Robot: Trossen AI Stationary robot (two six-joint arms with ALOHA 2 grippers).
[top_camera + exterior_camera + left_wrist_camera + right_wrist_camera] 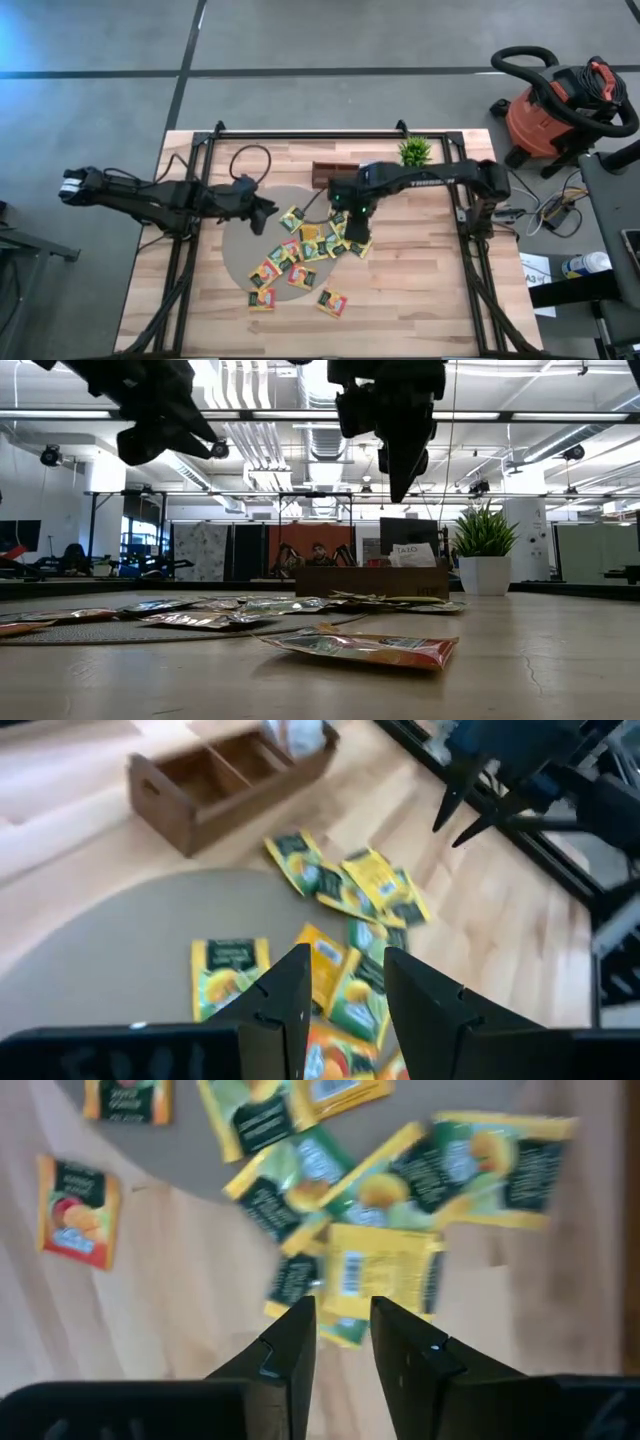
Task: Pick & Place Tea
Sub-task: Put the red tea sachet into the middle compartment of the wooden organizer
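Two hands hang above the worktop (420,300): the left hand (268,212), fingers slightly spread and empty, moves just left of the tea (305,255). The right hand (355,240), fingers narrowly parted and empty, hovers directly over a yellow sachet (385,1275); it should drop straight down and pinch only that one

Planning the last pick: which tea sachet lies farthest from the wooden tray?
The orange-red sachet at the round mat's near-left edge.
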